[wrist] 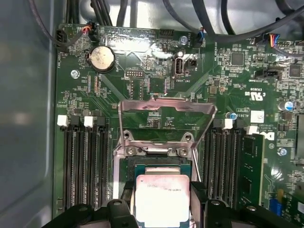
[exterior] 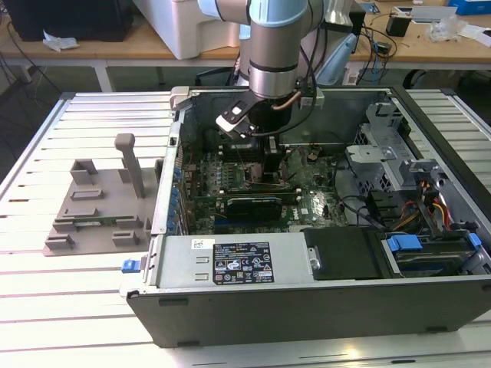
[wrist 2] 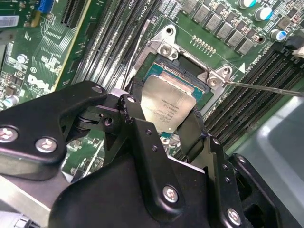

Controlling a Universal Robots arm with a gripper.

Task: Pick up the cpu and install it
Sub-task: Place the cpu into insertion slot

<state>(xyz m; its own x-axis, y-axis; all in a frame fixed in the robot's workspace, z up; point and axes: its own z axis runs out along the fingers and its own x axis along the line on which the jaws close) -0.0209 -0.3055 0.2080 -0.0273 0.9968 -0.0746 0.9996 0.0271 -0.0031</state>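
Hand (wrist 2: 166,114) fingers (wrist 2: 138,124) were seen clenched on two opposite edges of the cpu (wrist 2: 168,104), whose silver-grey top was turned towards both wrist cameras. The cpu was held over the open socket (wrist 2: 167,72). Whether it already rested in the socket could not be told.

In the first wrist view the hand (wrist: 163,202) and the cpu (wrist: 163,199) were shown right at the socket (wrist: 161,166). The metal load plate (wrist: 166,118) was raised behind the socket, and memory slots (wrist: 85,161) were ranged on either side. A coin battery (wrist: 102,58) was seen further off on the green motherboard (wrist: 142,85). In the second wrist view a thin lever wire (wrist 2: 266,89) was seen stretched out from one socket corner.

In the exterior view the hand (exterior: 270,178) was lowered into the open computer case (exterior: 307,314), near its middle. A grey fixture tray (exterior: 92,207) was placed at 9 o'clock from the hand, outside the case on the slatted bench (exterior: 77,307). A labelled power supply (exterior: 245,261) was set at 6 o'clock, and drive cages (exterior: 383,153) at 3 o'clock.
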